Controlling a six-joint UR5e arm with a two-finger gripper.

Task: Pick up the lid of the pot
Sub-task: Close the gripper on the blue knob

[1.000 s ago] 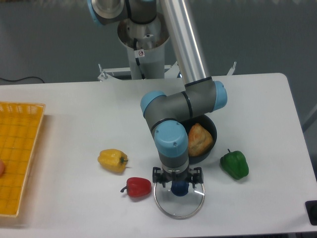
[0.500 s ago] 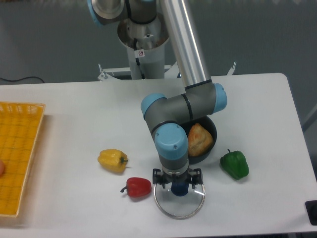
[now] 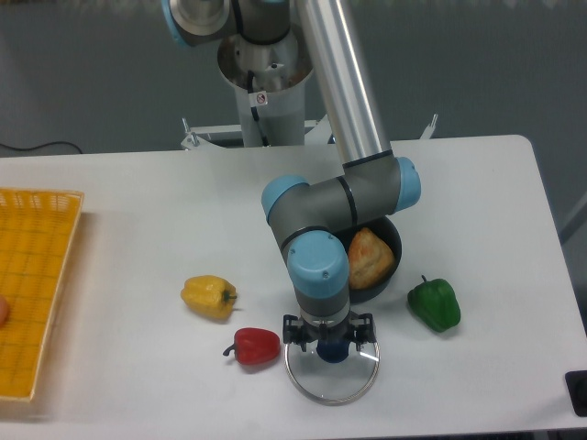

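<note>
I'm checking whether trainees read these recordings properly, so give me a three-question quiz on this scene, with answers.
1. Multiple choice: what colour is the knob of the pot lid?
A) yellow
B) dark blue
C) red

2. True or false: the two fingers of the gripper stand apart over the lid.

3. Short answer: which vegetable lies closest to the lid's rim?

Key: 1. B; 2. true; 3. the red pepper.
</note>
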